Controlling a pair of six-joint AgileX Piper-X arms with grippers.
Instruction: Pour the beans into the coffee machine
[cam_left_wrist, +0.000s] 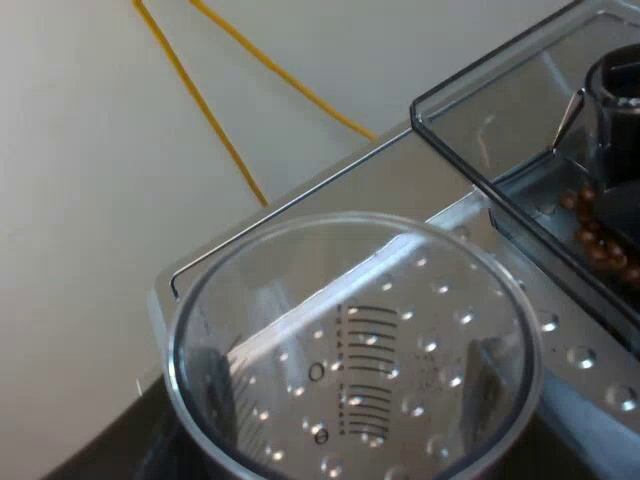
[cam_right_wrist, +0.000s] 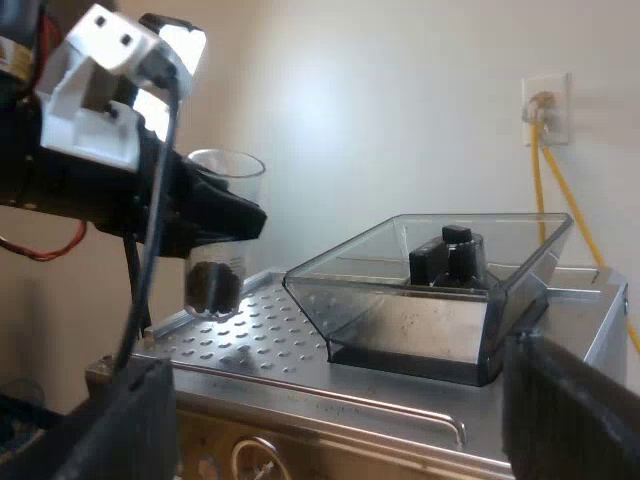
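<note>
Few beans (cam_left_wrist: 598, 242) in hopper (cam_left_wrist: 500, 120); measuring glass (cam_right_wrist: 215, 283) seemingly part-filled.

The measuring glass (cam_left_wrist: 352, 350) is clear, black-marked; machine top (cam_left_wrist: 582, 352) silver, dimpled; beans (cam_left_wrist: 600, 242) brown.

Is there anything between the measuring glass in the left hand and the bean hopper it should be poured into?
Nothing visible does. The left hand holds the glass over the machine's dimpled top, beside the hopper, which looks uncovered.
</note>
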